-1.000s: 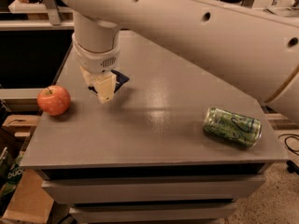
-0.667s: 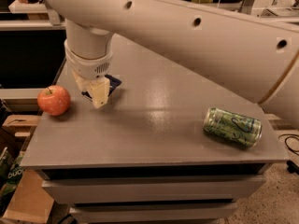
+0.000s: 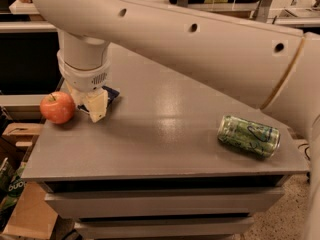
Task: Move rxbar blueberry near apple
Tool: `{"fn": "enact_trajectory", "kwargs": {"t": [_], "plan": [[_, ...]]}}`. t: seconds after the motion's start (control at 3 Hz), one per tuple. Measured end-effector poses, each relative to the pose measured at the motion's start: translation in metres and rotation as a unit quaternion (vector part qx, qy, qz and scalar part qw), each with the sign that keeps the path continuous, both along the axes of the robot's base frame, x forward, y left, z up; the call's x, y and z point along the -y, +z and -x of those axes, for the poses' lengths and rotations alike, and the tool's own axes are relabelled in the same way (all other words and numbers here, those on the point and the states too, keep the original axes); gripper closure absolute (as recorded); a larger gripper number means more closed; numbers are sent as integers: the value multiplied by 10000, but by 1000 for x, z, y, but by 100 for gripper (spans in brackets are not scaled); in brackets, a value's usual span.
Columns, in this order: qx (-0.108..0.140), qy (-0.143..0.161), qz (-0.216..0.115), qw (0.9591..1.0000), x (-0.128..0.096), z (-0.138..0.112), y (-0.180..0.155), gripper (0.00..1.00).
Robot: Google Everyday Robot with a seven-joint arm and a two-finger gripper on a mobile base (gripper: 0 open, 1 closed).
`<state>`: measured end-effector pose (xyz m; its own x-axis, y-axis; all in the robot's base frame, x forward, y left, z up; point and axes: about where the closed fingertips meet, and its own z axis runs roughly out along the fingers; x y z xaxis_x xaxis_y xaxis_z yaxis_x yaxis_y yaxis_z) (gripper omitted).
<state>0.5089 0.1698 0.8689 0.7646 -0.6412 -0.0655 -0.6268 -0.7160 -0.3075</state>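
Note:
The red-orange apple point(image 3: 57, 107) sits on the grey table near its left edge. My gripper point(image 3: 95, 104) hangs down from the big white arm right beside the apple, on its right. A dark navy-blue wrapper, the rxbar blueberry point(image 3: 111, 93), shows partly behind the fingers, low over the table surface. Most of the bar is hidden by the gripper.
A green patterned can point(image 3: 248, 135) lies on its side at the table's right end. The white arm point(image 3: 200, 44) spans the upper view. The grey table point(image 3: 165, 144) has drawers below its front edge. A cardboard box point(image 3: 30, 214) stands on the floor at lower left.
The gripper has moved left with the blue bar, from the table's left-middle to right beside the apple. The apple and the can have not moved.

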Motion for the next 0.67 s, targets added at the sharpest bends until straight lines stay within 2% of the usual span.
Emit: {"fn": "enact_trajectory", "kwargs": {"t": [0.67], "plan": [[-17,-154,45,9999,1,-10,-5,37]]}}
